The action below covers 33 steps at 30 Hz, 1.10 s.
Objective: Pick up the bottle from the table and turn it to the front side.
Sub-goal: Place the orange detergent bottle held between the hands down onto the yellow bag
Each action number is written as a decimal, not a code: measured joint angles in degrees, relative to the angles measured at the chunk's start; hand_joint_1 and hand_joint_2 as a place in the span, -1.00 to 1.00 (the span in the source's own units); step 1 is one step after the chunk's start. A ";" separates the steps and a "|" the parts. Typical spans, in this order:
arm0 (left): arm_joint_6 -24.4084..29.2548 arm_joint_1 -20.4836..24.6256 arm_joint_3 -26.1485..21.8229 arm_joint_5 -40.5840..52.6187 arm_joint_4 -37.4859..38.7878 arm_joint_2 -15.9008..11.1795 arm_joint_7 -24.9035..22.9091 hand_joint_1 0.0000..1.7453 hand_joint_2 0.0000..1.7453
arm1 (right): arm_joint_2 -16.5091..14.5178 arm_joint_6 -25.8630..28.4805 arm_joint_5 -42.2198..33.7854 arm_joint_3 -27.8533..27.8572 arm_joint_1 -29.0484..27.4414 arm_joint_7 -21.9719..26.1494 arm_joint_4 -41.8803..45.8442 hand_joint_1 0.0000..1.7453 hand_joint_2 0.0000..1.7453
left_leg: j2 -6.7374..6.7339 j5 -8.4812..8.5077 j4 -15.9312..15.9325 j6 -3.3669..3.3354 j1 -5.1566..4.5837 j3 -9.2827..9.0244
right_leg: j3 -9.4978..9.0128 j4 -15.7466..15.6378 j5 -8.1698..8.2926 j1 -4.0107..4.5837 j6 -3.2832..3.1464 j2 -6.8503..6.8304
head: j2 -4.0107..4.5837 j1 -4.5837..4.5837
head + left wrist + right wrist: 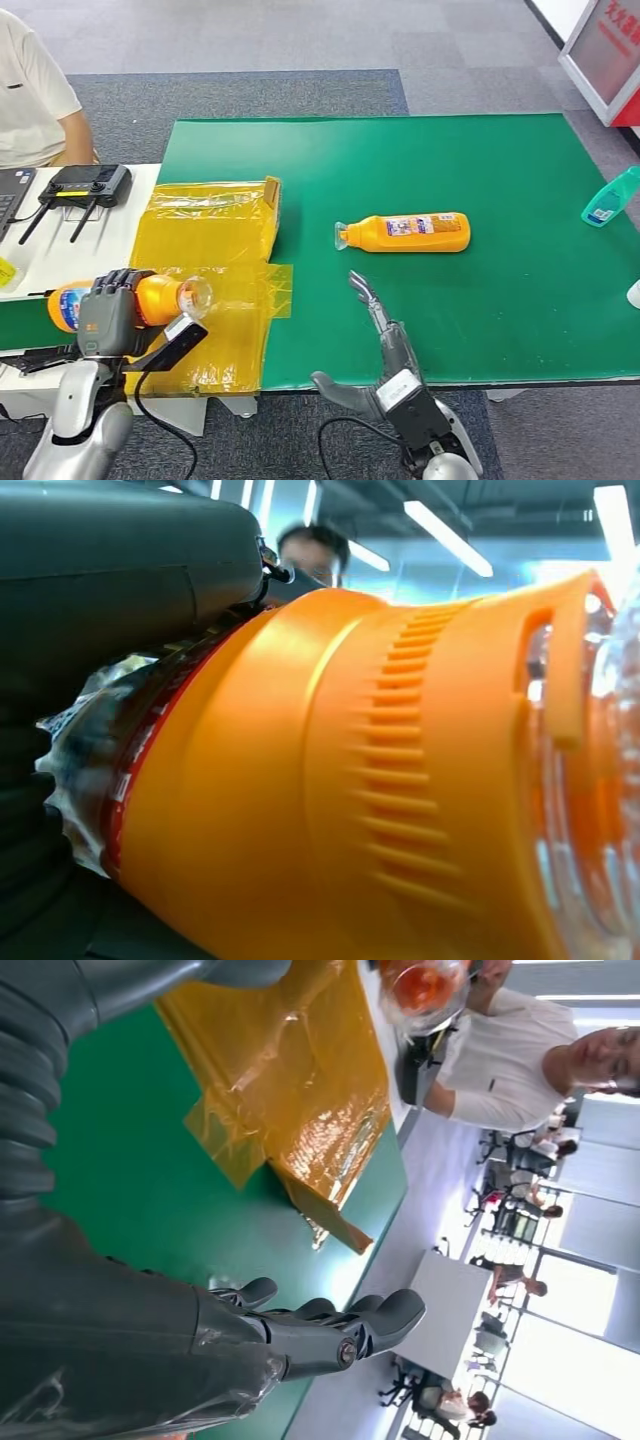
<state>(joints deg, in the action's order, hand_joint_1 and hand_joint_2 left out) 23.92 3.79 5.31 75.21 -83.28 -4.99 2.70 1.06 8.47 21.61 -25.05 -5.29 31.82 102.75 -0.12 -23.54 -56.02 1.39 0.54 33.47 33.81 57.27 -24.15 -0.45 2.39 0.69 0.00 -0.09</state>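
Gripping orange bottle (143,299), left hand (107,318); horizontal.

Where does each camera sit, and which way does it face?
Head view: high on the robot, facing forward and down at the green table; both arms show, the left robot hand holding an orange bottle, the right robot hand open.
Left wrist view: behind that hand, against the same bottle.
Right wrist view: behind its fingers, facing the yellow bag, which the head view shares.

Silver, rounded forearm casings are seen; dark grey many-fingered left hand (113,310) and right hand (381,335); black cables are looped below both wrists.
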 joint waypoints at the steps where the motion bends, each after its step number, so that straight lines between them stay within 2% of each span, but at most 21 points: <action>1: -0.94 1.30 0.07 -0.61 1.59 -0.02 0.14 1.00 1.00 | 0.02 -0.28 -0.47 0.00 0.25 0.60 0.15 -1.00 1.00 | 0.00 0.01 0.00 -0.01 0.00 0.00 | 0.00 0.00 0.01 0.00 0.01 0.00 | 0.00 0.00; 7: -3.72 9.43 1.68 -1.37 10.93 0.42 0.12 1.00 1.00 | 0.06 -1.60 -1.83 -0.04 1.74 2.38 0.68 -1.00 1.00 | 0.00 0.08 -0.01 -0.02 0.00 0.00 | 0.01 0.00 0.07 -0.01 0.03 0.01 | 0.00 -0.01; 14: -5.43 14.76 4.97 -3.36 17.82 2.42 1.22 1.00 1.00 | 0.21 -2.92 -3.18 -0.04 2.33 3.66 1.11 -1.00 1.00 | 0.00 0.08 -0.01 0.00 0.00 0.02 | 0.02 0.00 0.07 -0.01 0.03 0.00 | 0.00 -0.01; 25: -6.88 17.92 10.87 -6.73 24.76 8.14 1.25 1.00 1.00 | 0.34 -4.43 -4.01 -0.07 2.43 4.18 1.31 -1.00 1.00 | 0.00 0.08 -0.01 -0.01 -0.01 0.04 | 0.02 0.00 0.07 -0.04 0.04 0.01 | 0.00 -0.01; 33: -6.18 19.66 13.81 -4.90 30.66 9.39 -0.47 1.00 1.00 | 0.48 -4.69 -4.98 -0.01 2.15 4.33 1.73 -1.00 1.00 | 0.00 0.08 -0.01 0.00 -0.01 0.02 | 0.01 0.00 0.07 -0.03 0.04 0.01 | 0.00 -0.01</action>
<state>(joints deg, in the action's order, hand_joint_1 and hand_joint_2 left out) 17.74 23.45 19.11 70.31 -52.62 4.40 2.23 1.54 3.78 16.63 -25.05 -3.14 36.15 104.48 -0.12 -23.46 -56.03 1.38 0.54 33.49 33.82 57.27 -24.08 -0.47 2.43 0.69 0.00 -0.10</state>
